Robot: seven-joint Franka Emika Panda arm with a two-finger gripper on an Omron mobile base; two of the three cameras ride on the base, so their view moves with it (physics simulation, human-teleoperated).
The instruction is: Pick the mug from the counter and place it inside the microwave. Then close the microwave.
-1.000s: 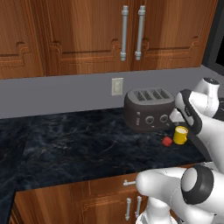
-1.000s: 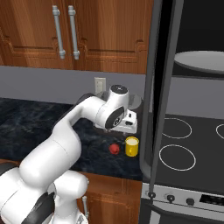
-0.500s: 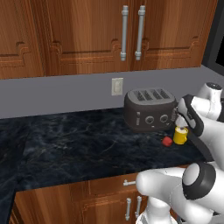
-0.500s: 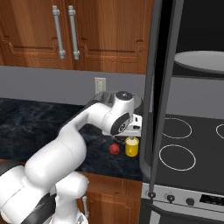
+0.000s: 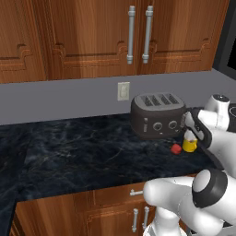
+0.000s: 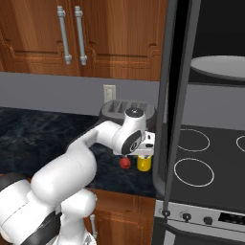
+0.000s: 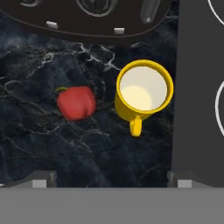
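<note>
The yellow mug (image 7: 143, 92) stands upright on the dark marbled counter (image 7: 39, 144), cream inside showing, handle toward the bottom of the hand view. It is also in the left base view (image 5: 189, 145) and the right base view (image 6: 143, 163). My gripper (image 7: 111, 181) hangs straight above it, pointing down, open, with nothing between its fingertips (image 7: 41, 179). From the base its hand (image 6: 145, 151) sits just over the mug's rim. The microwave's dark door (image 6: 174, 110) stands swung open right beside the mug, and the white turntable plate (image 6: 220, 67) shows inside.
A small red round object (image 7: 76, 103) lies on the counter just left of the mug. The dark grey toaster (image 5: 156, 115) stands close behind both. The black stovetop (image 6: 201, 160) begins right of the mug. Wooden cabinets (image 5: 115, 37) hang above.
The hand has swung right and come down from in front of the toaster to just above the mug. The jaws have stayed open. The mug and red object have not moved.
</note>
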